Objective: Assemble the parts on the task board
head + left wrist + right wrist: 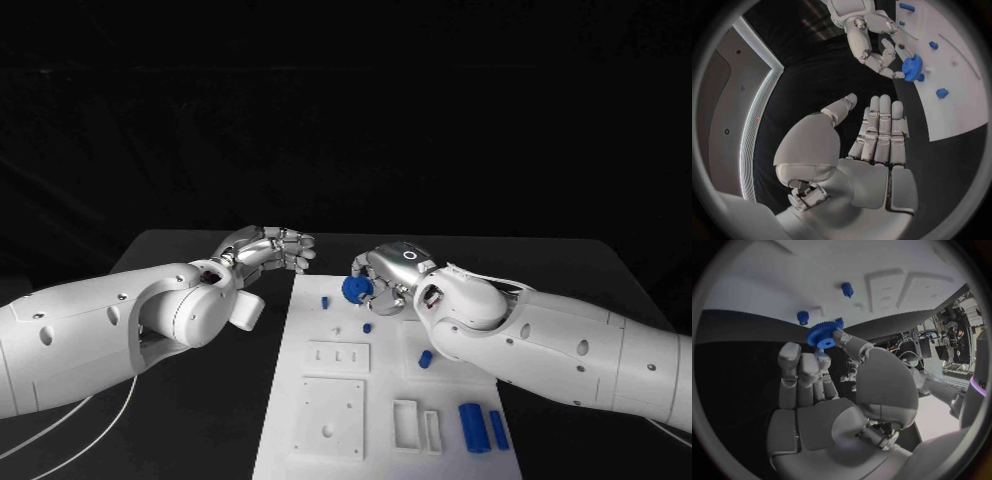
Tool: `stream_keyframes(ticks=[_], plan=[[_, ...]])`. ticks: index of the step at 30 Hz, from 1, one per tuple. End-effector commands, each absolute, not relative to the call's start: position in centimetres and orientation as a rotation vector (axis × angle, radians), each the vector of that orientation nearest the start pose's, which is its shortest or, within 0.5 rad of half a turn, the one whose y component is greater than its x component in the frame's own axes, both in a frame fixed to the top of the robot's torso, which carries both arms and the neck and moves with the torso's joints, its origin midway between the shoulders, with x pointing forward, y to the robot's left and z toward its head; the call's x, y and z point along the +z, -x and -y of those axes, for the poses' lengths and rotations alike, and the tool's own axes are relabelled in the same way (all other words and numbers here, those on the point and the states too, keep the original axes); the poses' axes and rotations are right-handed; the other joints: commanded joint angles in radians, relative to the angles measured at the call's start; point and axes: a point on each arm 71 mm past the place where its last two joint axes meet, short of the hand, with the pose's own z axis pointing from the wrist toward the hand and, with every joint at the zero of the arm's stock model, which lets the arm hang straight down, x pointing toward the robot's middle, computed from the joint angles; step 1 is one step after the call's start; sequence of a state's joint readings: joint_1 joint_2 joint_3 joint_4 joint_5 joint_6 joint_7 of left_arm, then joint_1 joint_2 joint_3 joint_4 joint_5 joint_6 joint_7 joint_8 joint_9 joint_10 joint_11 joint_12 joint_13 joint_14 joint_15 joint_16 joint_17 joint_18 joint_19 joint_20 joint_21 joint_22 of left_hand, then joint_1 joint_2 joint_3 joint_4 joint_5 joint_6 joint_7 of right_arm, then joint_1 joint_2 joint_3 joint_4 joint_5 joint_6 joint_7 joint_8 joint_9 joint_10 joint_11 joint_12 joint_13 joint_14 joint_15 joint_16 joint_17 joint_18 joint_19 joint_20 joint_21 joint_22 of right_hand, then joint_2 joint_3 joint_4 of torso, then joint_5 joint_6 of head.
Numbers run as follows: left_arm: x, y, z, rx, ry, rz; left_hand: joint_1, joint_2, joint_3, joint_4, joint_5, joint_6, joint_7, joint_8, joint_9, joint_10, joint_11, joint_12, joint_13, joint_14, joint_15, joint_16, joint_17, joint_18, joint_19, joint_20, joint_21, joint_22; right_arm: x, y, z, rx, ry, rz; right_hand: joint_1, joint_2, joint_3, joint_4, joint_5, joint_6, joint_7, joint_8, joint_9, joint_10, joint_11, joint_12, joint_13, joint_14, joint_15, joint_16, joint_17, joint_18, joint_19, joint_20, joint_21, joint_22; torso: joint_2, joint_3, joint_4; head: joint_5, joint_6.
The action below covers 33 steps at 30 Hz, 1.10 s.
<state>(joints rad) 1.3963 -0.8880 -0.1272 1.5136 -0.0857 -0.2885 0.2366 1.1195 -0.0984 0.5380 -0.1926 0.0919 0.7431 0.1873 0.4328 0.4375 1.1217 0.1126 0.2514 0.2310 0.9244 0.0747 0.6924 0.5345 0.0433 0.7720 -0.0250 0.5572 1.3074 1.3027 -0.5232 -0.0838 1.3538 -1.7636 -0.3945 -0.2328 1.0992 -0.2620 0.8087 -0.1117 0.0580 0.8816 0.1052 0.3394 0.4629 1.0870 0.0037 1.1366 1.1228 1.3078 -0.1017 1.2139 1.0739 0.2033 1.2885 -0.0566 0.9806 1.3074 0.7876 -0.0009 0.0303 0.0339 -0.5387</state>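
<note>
Blue toothed gear (355, 289) in right robot hand (387, 282)

Blue toothed gear (353, 289) pinched above white task board (329, 330), 2 blue cylinders (483, 427) near its corner

Left hand (268, 249) empty, fingers extended; right hand (387, 277) pinching, raised.
</note>
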Motion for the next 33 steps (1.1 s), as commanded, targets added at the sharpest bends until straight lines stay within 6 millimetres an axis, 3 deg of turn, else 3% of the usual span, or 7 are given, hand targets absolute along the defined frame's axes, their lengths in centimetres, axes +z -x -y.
stream_keyframes(ticks=[1, 12, 17, 27, 33], plan=[[-12.1, -50.9, -22.9, -1.437, 0.956, -1.517, -0.009, 0.004, 0.005, -0.002, -0.003, -0.001, 0.0, 0.0, 0.001, -0.007, -0.001, 0.004, 0.002, -0.003, -0.001, 0.005, -0.001, 0.02, -0.008, -0.001, 0.006, 0.015, -14.7, -51.5, 7.8, 0.516, 0.466, -1.418, -0.001, -0.01, 0.002, 0.002, -0.006, 0.104, 0.005, -0.004, -0.001, -0.003, -0.005, 0.006, -0.001, 0.001, -0.006, -0.005, 0.001, 0.058, 0.003, -0.001, 0.006, 0.016, 0.001, -0.0004, 0.0006, 0.0, -0.001], [-12.1, -50.9, -22.9, -1.442, 0.953, -1.519, -0.009, 0.004, 0.006, -0.002, -0.002, -0.001, 0.0, 0.0, 0.002, -0.008, -0.001, 0.005, 0.002, -0.003, -0.001, 0.005, -0.001, 0.02, -0.008, -0.001, 0.006, 0.015, -16.1, -51.8, 7.8, 0.49, 0.477, -1.456, -0.001, -0.009, 0.002, 0.002, -0.005, 0.101, 0.005, -0.006, -0.001, -0.005, -0.004, 0.005, -0.001, 0.001, -0.005, -0.006, 0.001, 0.058, 0.002, -0.002, 0.006, 0.017, 0.002, -0.0035, 0.0078, -0.002, -0.007], [-12.1, -50.9, -22.9, -1.442, 0.953, -1.518, -0.009, 0.004, 0.006, -0.002, -0.002, -0.001, 0.0, 0.0, 0.002, -0.008, -0.001, 0.005, 0.003, -0.003, -0.001, 0.005, -0.001, 0.02, -0.008, -0.001, 0.006, 0.015, -16.2, -52.0, 8.1, 0.479, 0.475, -1.461, 0.0, -0.009, 0.001, 0.002, -0.005, 0.1, 0.006, -0.006, -0.001, -0.005, -0.004, 0.005, -0.001, 0.001, -0.005, -0.006, 0.001, 0.058, 0.002, -0.001, 0.006, 0.017, 0.002, -0.0026, 0.0037, -0.004, -0.011], [-12.1, -50.9, -22.9, -1.444, 0.952, -1.521, -0.01, 0.004, 0.006, -0.002, -0.002, -0.001, 0.0, 0.0, 0.002, -0.008, -0.001, 0.005, 0.003, -0.004, -0.001, 0.005, -0.001, 0.02, -0.008, -0.001, 0.007, 0.015, -16.6, -52.0, 7.7, 0.472, 0.484, -1.482, 0.0, -0.009, 0.0, 0.001, -0.005, 0.097, 0.007, -0.009, -0.001, -0.006, -0.003, 0.004, -0.001, 0.001, -0.004, -0.008, 0.001, 0.058, 0.0, -0.001, 0.006, 0.017, 0.002, -0.001, 0.0035, -0.004, -0.011], [-12.1, -50.9, -22.9, -1.444, 0.952, -1.522, -0.01, 0.004, 0.006, -0.002, -0.003, -0.001, 0.0, -0.001, 0.002, -0.009, -0.001, 0.005, 0.003, -0.004, -0.001, 0.005, -0.001, 0.02, -0.008, -0.001, 0.007, 0.015, -16.8, -51.9, 7.5, 0.477, 0.48, -1.492, -0.011, -0.02, -0.024, 0.001, -0.01, 0.032, 0.026, -0.045, -0.014, -0.013, 0.014, 0.001, 0.0, 0.001, 0.011, -0.012, 0.003, 0.058, -0.002, -0.002, 0.006, 0.016, 0.001, -0.0011, 0.0037, -0.004, -0.012]])
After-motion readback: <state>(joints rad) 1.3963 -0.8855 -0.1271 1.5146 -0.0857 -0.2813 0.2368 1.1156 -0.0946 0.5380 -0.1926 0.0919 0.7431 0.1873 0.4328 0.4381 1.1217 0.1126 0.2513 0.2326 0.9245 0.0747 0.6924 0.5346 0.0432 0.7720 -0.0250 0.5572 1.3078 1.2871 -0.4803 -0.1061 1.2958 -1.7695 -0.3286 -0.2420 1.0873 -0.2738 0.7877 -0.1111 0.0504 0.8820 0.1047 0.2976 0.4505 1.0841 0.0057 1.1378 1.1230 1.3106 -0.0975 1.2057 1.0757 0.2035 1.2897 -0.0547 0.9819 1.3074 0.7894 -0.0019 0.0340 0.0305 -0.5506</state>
